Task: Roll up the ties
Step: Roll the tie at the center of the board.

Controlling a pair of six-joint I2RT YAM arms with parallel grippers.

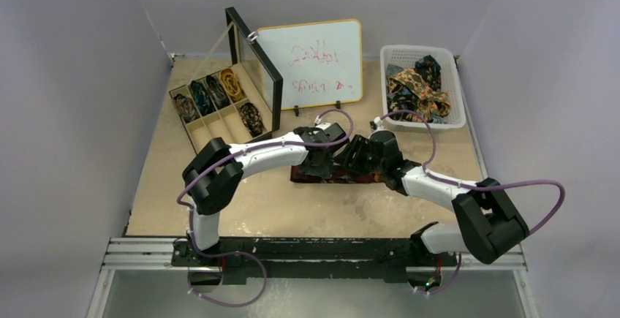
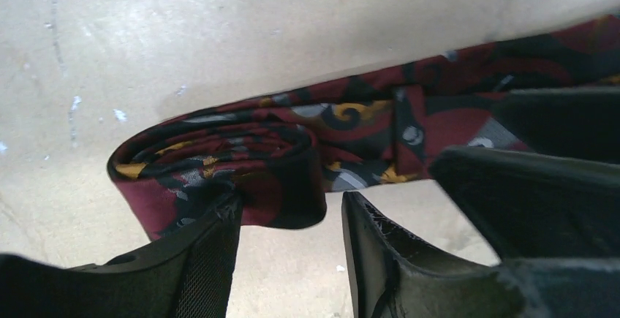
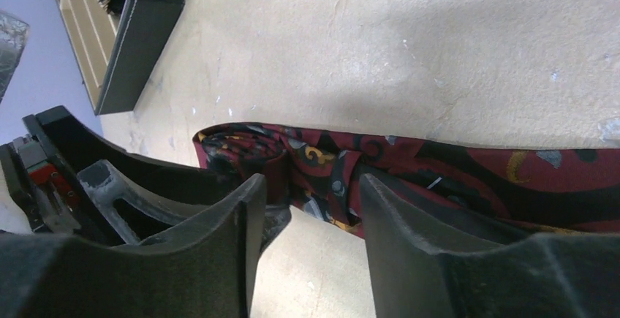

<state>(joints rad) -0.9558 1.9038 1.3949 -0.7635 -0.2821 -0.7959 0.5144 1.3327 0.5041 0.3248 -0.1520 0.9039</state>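
A dark maroon tie with black, gold and grey swirls lies flat on the table. One end of it is wound into a loose roll, and the rest stretches off to the right. My left gripper is open. Its fingertips rest at the near edge of the roll, and the left finger touches the fabric. My right gripper is open too. It stands just beside the left one, tips at the tie's edge next to the roll. Neither gripper holds anything. In the top view the left gripper partly hides the roll.
A black compartment box with its lid open holds several rolled ties at the back left. A whiteboard stands behind the arms. A white basket of loose ties sits at the back right. The box corner is near.
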